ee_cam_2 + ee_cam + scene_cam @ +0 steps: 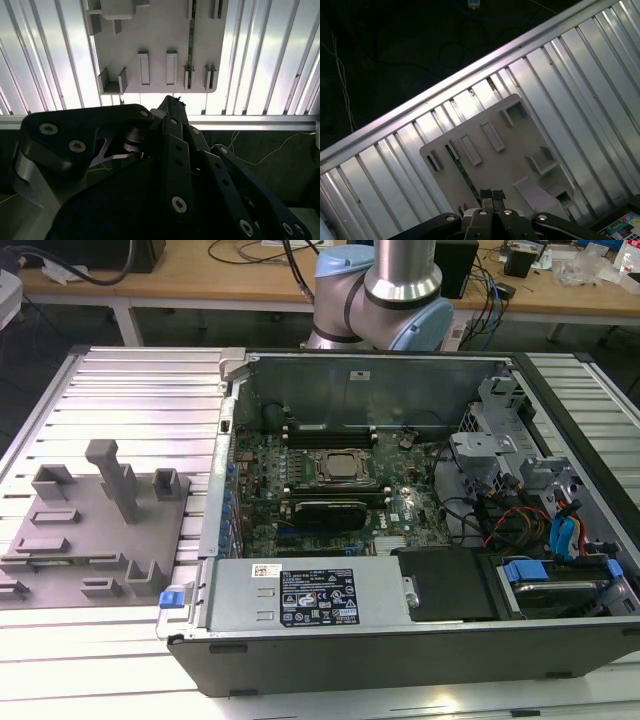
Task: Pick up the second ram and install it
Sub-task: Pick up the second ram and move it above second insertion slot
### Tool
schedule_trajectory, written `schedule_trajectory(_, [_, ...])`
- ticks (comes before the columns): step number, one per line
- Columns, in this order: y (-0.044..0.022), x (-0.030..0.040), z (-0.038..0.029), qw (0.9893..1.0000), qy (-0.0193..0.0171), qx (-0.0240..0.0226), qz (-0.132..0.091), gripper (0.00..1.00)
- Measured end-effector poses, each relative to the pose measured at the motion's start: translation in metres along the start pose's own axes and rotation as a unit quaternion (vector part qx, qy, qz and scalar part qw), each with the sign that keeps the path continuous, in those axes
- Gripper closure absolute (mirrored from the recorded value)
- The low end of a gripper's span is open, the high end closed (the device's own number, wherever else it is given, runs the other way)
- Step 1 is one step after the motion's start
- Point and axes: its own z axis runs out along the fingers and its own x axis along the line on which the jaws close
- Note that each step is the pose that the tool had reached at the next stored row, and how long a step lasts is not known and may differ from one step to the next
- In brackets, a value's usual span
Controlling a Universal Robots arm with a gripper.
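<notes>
The second ram (190, 35) is a thin dark green stick standing on edge in a slot of the grey fixture plate (160, 30). In the first wrist view the ram (462, 170) runs across the plate (515, 165) toward my fingertips. My gripper (491, 194) hangs well above the plate with its black fingers pressed together and nothing between them. In the second wrist view the gripper (172, 101) points at the plate's near edge. The exterior view has the fixture plate (90, 540) at its left, on the ribbed metal table.
An open computer case (400, 640) lies in the exterior view's middle and right. Inside it are the silver-framed CPU socket (335, 468), dark memory slots (330, 428) behind it, and cables and drive bays (540, 510) to the right. The arm's base (385, 290) stands behind the case.
</notes>
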Motion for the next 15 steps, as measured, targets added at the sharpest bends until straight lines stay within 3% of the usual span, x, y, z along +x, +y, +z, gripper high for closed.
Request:
schedule_trajectory(6, [0.0, 0.0, 0.0, 0.9996, 0.0018, -0.0001, -0.029, 0.89])
schedule_trajectory(15, [0.0, 0.0, 0.0, 0.9975, 0.0035, -0.0008, -0.071, 0.89])
